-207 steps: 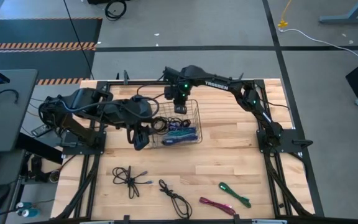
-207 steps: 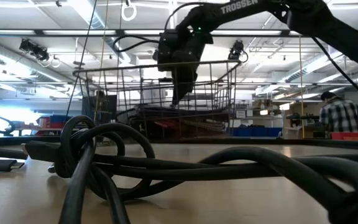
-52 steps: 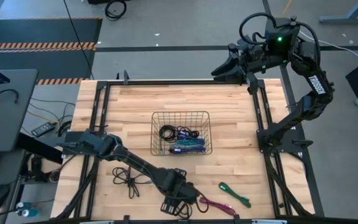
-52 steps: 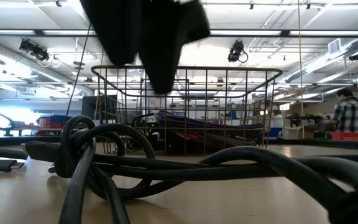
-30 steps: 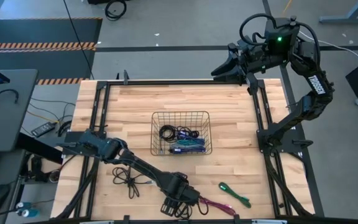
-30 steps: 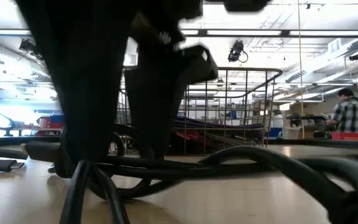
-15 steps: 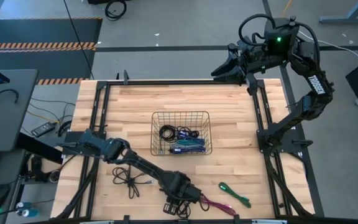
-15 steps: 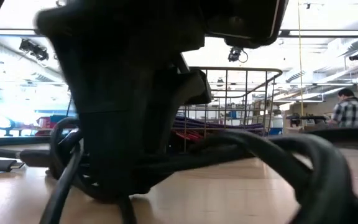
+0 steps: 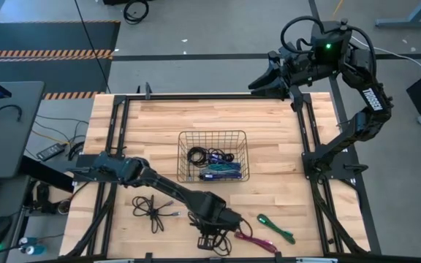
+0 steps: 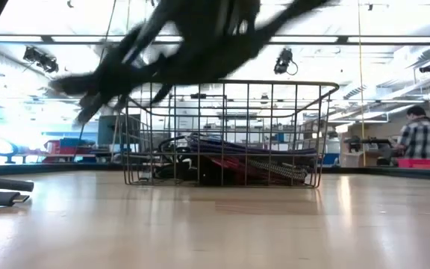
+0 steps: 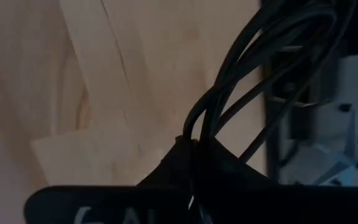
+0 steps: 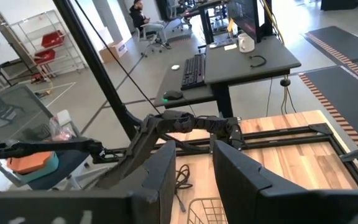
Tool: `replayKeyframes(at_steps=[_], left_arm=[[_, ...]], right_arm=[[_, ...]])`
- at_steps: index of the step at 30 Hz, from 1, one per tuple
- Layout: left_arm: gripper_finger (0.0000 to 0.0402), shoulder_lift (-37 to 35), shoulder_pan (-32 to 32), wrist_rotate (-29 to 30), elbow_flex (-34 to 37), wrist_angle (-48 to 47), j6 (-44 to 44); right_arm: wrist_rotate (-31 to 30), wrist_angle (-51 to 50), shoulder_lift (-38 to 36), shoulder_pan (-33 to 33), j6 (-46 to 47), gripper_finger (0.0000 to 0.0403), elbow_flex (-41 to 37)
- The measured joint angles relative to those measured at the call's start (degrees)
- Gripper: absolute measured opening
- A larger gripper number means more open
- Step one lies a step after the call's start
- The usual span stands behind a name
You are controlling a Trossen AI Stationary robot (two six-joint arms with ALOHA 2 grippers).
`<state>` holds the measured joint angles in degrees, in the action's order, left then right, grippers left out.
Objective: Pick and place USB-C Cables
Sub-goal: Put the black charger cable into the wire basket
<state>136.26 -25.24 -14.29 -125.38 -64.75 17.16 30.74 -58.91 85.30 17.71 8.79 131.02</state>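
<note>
1. Near the table's front edge, my left gripper (image 9: 212, 239) is clamped on a black cable (image 11: 253, 81); the wrist view shows its strands bunched between the fingers, loops hanging over the wood.
2. Low view shows that cable (image 10: 125, 60) off the table, blurred, above the basket's rim.
3. Basket (image 9: 241, 157) sits mid-table, holding black (image 9: 196, 154), teal (image 9: 214, 174) and purple (image 9: 225, 166) cables.
4. On the table: another black cable (image 9: 150, 208) left of the gripper, a magenta cable (image 9: 253, 239) just beside it on the right, a green cable (image 9: 276, 228) further right.
5. Right gripper (image 9: 258, 82) is parked above the table's far edge, holding nothing; fingers (image 12: 244, 180) stand apart.
</note>
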Motion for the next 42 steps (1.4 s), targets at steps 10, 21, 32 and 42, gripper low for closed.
replayKeyframes(at_steps=[10,21,32,42], left_arm=[[0.0025,-9.4,2.3,7.7,-5.7,-6.5,4.3],[0.0025,-17.5,13.6,23.2,-9.3,-13.0,-2.5],[0.0025,-15.3,28.6,23.2,-9.2,-14.8,-5.5],[0.0025,-8.6,33.7,19.1,-9.2,-14.3,0.3]], right_arm=[[0.0,-0.8,0.0,1.3,0.0,0.0113,0.0],[0.4,-0.8,0.0,2.8,-0.1,0.0113,0.0],[0.4,0.4,0.0,3.1,-1.3,0.0113,0.0],[0.4,0.2,0.0,3.1,-1.5,0.0113,0.0]])
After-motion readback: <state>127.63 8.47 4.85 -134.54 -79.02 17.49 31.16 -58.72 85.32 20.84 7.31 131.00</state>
